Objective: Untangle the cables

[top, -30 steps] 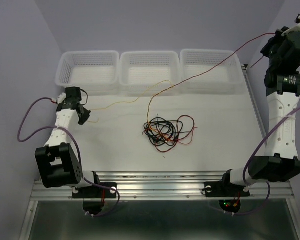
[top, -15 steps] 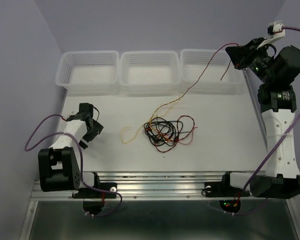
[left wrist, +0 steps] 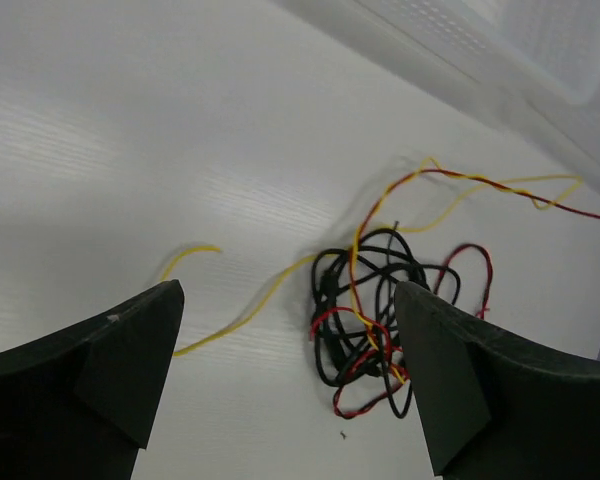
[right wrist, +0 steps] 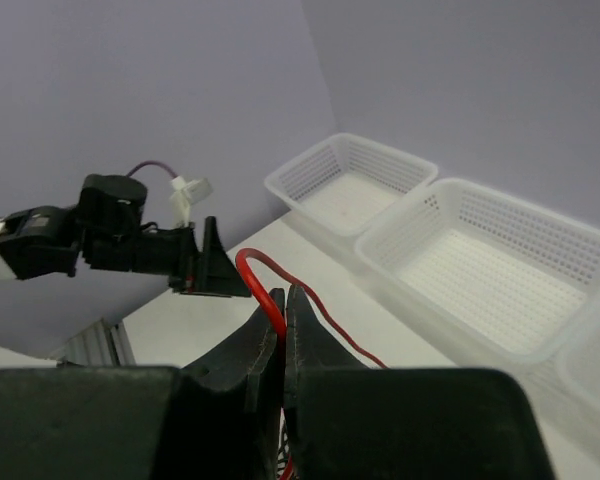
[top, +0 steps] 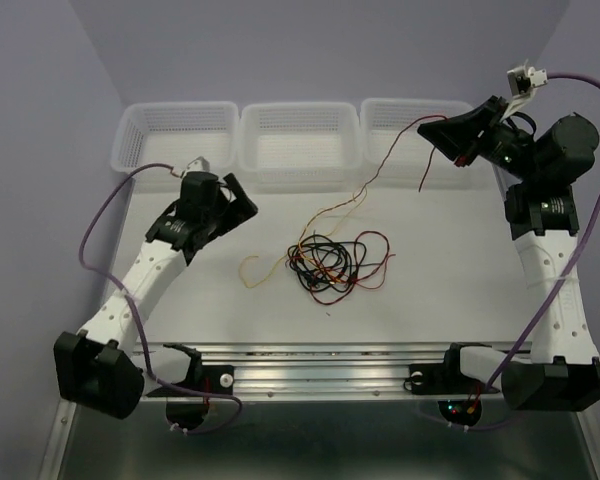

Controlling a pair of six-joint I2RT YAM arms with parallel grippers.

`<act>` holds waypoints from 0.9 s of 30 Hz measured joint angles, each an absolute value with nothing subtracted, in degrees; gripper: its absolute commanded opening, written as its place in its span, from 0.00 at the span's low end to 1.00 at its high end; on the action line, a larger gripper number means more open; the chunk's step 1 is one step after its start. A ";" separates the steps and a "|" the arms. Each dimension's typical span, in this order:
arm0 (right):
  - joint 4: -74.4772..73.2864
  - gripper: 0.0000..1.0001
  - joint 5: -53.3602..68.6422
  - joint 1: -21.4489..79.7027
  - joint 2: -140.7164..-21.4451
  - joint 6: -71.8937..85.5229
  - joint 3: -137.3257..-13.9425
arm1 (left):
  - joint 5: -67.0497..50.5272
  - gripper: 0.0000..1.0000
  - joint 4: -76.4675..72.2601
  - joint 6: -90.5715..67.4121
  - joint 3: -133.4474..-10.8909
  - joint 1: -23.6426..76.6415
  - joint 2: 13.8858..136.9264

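The cables (top: 330, 262) lie as a black, red and yellow tangle at mid-table, seen also in the left wrist view (left wrist: 380, 310). A loose yellow strand (top: 255, 270) (left wrist: 240, 320) curls out of the tangle's left side. My left gripper (top: 244, 196) (left wrist: 288, 290) hovers left of and behind the tangle, open and empty. My right gripper (top: 427, 128) (right wrist: 283, 295) is raised at the back right, shut on a red cable (right wrist: 260, 275). That red cable (top: 380, 165) slopes down to the tangle with a yellow strand twisted along it.
Three white mesh baskets (top: 175, 140) (top: 300, 135) (top: 410, 125) line the table's back edge, and my right gripper is above the rightmost one. Purple arm cables (top: 95, 225) loop beside each arm. A metal rail (top: 320, 365) runs along the near edge.
My left gripper opened and let go of the yellow strand, which now lies by the tangle, then swung toward the middle. My right gripper moved left, slackening the red cable.
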State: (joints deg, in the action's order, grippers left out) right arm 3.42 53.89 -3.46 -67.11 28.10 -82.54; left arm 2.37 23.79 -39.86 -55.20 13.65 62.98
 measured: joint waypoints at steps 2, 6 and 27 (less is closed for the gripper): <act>4.54 0.01 55.18 -2.57 -66.72 29.02 -81.25 | 0.82 0.99 21.45 -39.03 -59.72 19.59 68.64; 6.17 0.01 56.42 0.32 -64.64 30.87 -77.82 | -2.98 0.99 17.32 -37.15 -70.63 26.87 83.00; 9.37 0.01 59.11 5.89 -61.49 34.04 -68.93 | -18.20 0.99 27.79 -12.56 -124.25 35.16 133.16</act>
State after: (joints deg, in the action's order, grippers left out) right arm 9.37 59.11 5.89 -61.49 34.04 -68.93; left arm -18.20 27.79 -12.56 -124.25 35.16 133.16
